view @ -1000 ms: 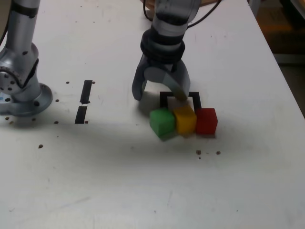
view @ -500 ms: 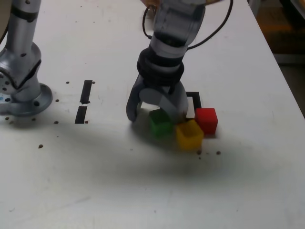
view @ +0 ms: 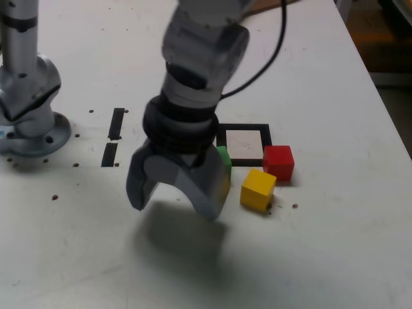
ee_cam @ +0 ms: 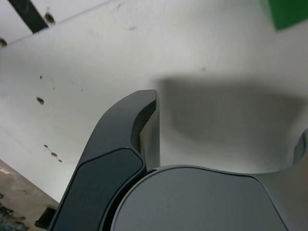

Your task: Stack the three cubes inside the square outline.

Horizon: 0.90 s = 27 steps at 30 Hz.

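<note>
cubes 3: green [view: 223, 158], yellow [view: 258, 189], red [view: 278, 162] | end effector [view: 175, 199] wide open, empty

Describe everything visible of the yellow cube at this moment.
The yellow cube is a small matte block with crisp edges, uniform yellow on all faces that show. It rests flat on the white table, turned at a slight angle to the square outline, outside it and nearer the camera. It sits apart from the red cube, which lies just behind it to the exterior view's right. Nothing grips it; the open end effector hangs to its left. The wrist view does not show it.
</note>
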{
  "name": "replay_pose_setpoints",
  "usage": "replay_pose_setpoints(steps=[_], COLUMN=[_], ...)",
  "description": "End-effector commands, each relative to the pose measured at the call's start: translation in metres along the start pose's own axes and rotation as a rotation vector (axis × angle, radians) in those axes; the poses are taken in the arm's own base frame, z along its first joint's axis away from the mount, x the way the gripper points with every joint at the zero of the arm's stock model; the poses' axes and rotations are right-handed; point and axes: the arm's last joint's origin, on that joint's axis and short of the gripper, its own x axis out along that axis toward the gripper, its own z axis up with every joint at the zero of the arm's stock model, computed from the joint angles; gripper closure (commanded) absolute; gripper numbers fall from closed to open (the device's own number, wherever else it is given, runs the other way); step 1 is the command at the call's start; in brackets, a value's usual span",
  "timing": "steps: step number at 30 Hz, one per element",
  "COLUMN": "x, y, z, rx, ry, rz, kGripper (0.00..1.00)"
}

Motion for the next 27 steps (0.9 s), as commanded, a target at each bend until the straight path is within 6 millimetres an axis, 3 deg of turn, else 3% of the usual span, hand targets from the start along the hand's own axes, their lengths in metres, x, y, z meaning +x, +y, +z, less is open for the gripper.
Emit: replay_pose_setpoints(steps=[1, 8, 12, 20, 27], x=[-0.010, -0.051, -0.073, -0.100, -0.099], y=[-0.002, 0.008, 0.021, 0.054, 0.083], z=[-0.008, -0.033, -0.034, 0.001, 0.033], rx=[-0.008, -0.065, -0.082, -0.043, -0.041], ry=[-0.036, -0.162, -0.196, -0.227, -0.207], rz=[0.016, 0.136, 0.188, 0.238, 0.214], kGripper=[0.02, 0.02, 0.02, 0.02, 0.02])
